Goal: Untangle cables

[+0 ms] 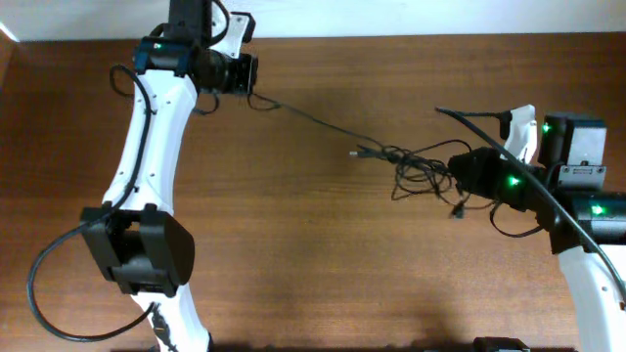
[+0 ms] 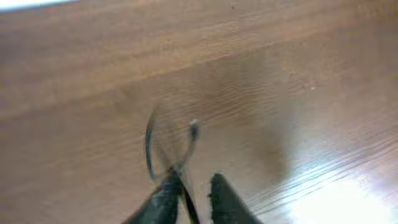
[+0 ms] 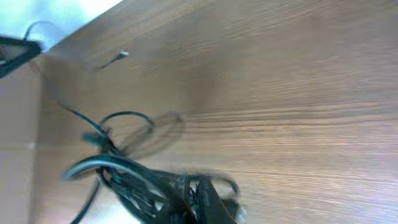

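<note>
The cables are thin black cords. A knotted bundle (image 1: 416,171) hangs right of centre above the wooden table, and a plug end (image 1: 357,153) sticks out to its left. One strand (image 1: 313,119) runs taut from the bundle up to my left gripper (image 1: 256,86) at the far left, which is shut on it. In the left wrist view the strand (image 2: 189,140) passes between the fingers (image 2: 194,186). My right gripper (image 1: 460,178) is shut on the bundle's right side. In the right wrist view the fingers (image 3: 208,193) pinch looped cords (image 3: 124,118).
The wooden table (image 1: 323,264) ends at the far edge against a white wall. A thick black robot cable (image 1: 39,284) loops by the left arm's base. Another thick cable (image 1: 489,122) arcs over the right arm.
</note>
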Motion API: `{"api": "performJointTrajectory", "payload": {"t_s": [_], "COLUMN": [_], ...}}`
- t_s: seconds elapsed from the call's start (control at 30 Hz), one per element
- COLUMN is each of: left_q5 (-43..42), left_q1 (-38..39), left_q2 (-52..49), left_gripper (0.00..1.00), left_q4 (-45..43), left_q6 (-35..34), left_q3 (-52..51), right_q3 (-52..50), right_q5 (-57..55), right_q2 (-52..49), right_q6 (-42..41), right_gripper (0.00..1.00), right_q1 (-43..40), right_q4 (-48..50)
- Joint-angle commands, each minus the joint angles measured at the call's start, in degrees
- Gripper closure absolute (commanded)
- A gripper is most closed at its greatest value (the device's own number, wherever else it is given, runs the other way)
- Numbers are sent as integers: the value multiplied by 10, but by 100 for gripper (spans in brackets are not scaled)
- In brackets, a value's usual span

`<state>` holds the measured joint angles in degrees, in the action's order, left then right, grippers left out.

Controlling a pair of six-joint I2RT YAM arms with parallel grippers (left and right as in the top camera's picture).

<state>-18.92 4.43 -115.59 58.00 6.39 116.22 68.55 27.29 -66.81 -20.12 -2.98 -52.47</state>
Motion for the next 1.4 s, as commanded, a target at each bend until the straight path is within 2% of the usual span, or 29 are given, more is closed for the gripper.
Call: {"api": "performJointTrajectory", "payload": {"t_s": [0.0, 0.03, 0.07, 0.23, 0.33, 0.4, 0.43, 0.63, 0.7, 0.8, 0.83, 0.87, 0.9, 0.97, 1.0, 1.1, 1.17, 1.2, 1.23, 1.27, 1.3, 1.33, 1.37], "left_q5": [-224, -229, -229, -271, -360, -376, -418, -493, -492, -457, -425, -395, -327, -137, -108, -106, -64, -41, -33, -23, -23, -23, -41], "left_q1": [-9, 4, 17, 132, 197, 219, 236, 276, 292, 309, 309, 306, 297, 265, 244, 205, 182, 168, 159, 149, 141, 140, 141], "left_q2": [9, 9, 9, 2, -22, -40, -58, -73, -73, -75, -75, -75, -75, -75, -75, -75, -75, -75, -75, -75, -75, -75, -75], "left_gripper": [10, 2, 0, 1, 3, 4, 5, 7, 12, 43, 84, 100, 100, 100, 100, 100, 100, 100, 100, 100, 100, 100, 100], "left_q4": [14, 17, 19, -4, -38, -47, -55, -109, -112, -115, -115, -115, -115, -116, -125, -127, -122, -117, -111, -99, -88, -82, -78], "left_q6": [155, 154, 154, 153, 152, 129, 129, 129, 129, 129, 119, 103, 68, -49, -73, -73, -73, -73, -73, -73, -72, -72, -72], "left_q3": [7, 7, 7, 7, 7, 7, 7, 7, 7, 7, 7, 7, 7, 7, 8, 44, 76, 82, 82, 82, 82, 82, 82], "right_q3": [1, 1, 1, 1, 1, 1, 1, 1, 1, 1, 1, 1, 1, 1, 1, 1, 1, 1, 1, 1, 1, 1, 1], "right_q5": [-35, -35, -35, 38, 41, 41, 41, 40, 42, 60, 60, 60, 59, 46, 19, -90, -186, -202, -205, -205, -203, -198, -158], "right_q2": [-3, -8, -11, -11, -11, -11, -11, -11, -11, -11, -11, -11, -11, -11, -11, -11, -11, -11, -11, -12, -15, -19, -28], "right_q6": [18, 18, 18, 34, 34, 34, 34, 34, 34, 34, 34, 34, 34, 35, 34, 34, 33, 34, 34, 34, 34, 33, 33], "right_gripper": [96, 96, 96, 96, 96, 96, 96, 96, 96, 96, 96, 96, 96, 96, 96, 96, 96, 87, 85, 67, 38, 30, 28], "right_q1": [-15, -15, -15, -15, -15, -15, -15, -15, -15, -15, -15, -15, -15, -16, -16, -16, -16, -16, -16, -16, -16, -16, -16], "right_q4": [-13, -14, -13, 6, 6, 9, 9, 15, 19, 18, 17, 17, 17, 12, -1, -54, -92, -94, -92, -85, -74, -66, -53]}}
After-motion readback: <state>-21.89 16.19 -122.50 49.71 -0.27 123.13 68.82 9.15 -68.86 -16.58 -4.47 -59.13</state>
